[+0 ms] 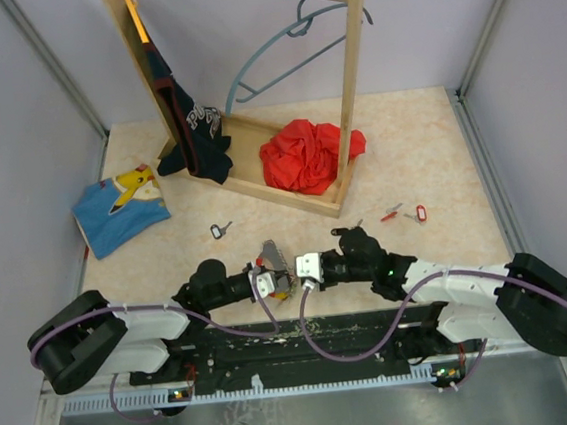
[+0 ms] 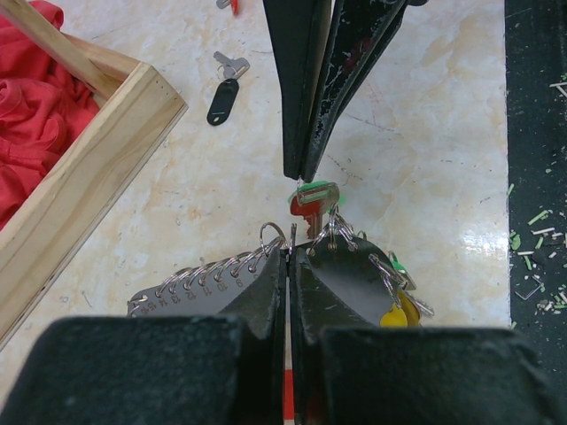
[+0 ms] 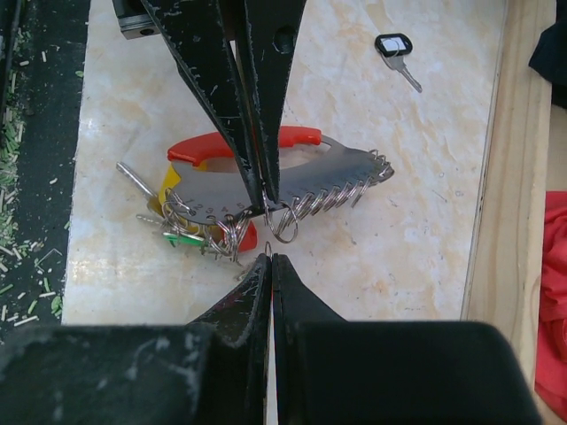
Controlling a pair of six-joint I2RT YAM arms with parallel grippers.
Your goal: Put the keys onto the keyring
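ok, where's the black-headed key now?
Top view: black-headed key lies loose on the table, left of centre, just on the robot's side of the wooden rack base.

From above, the keyring [image 1: 271, 255] is only a grey sliver, and the loose keys [image 1: 405, 213] on the tabletop [image 1: 429, 158] are too small for detail. In the left wrist view, the left arm's fingers [image 2: 264, 297] hide the keyring's middle. The picture's edges cut off one key [image 2: 229, 4] and the red cloth [image 2: 27, 97]. In the right wrist view, those fingers cover part of its red grip [image 3: 297, 135].
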